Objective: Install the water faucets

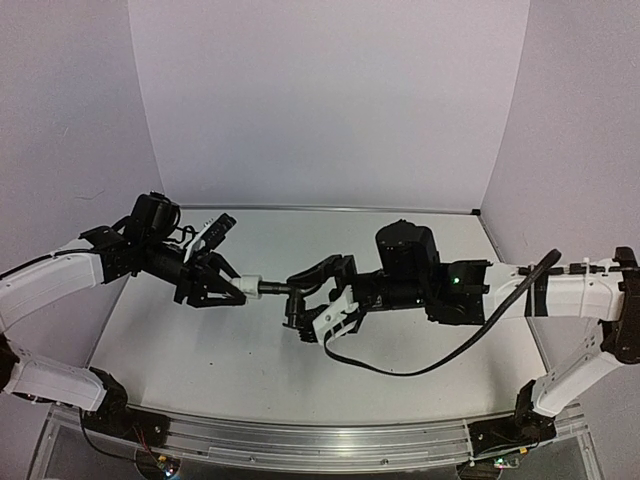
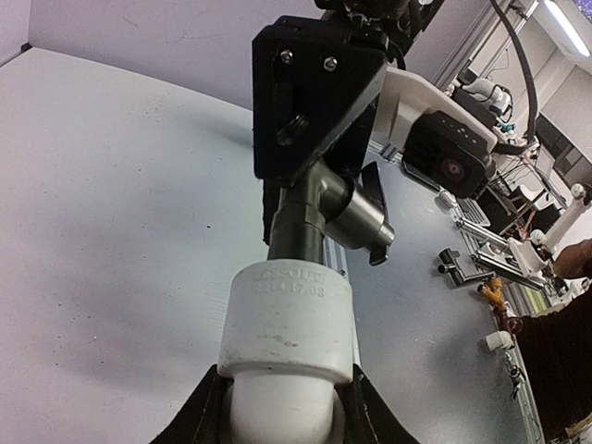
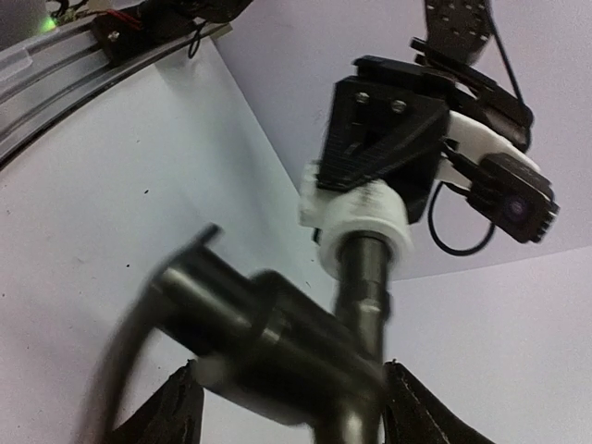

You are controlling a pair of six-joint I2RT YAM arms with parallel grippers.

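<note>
Top external view first: both arms reach in over the bench (image 1: 200,350) and meet near its middle, and the tap (image 1: 281,288) hangs in the air between them, lying roughly level and clear of the surface. On the left, the left hand (image 1: 232,288) has its fingers pinched narrow around the white fitting (image 1: 252,287), which sits on the tap's left end. That's a firm hold, and the left wrist view confirms it: the white fitting fills the bottom of the frame, with one dark finger (image 2: 208,416) pressed against each side. Out of the fitting rises the grey body of the tap, a short stub branching off to one side, and its far end disappears into the black block of the right hand. Over to the right hand (image 1: 305,300), which has come in from the opposite side with its fingers straddling the tap's right end. In the right wrist view the tap is a big blurred shape in the foreground, filling the gap between the two fingers (image 3: 166,412). Those fingers stand moderately apart, but the blur hides whether they are clamped on the metal or just beside it, so I can't call that one. Beyond the tap in that view, the white fitting sits tight in the left hand's grip. A black cable (image 1: 420,365) loops from the right arm through the air to its gripper's camera.
</note>
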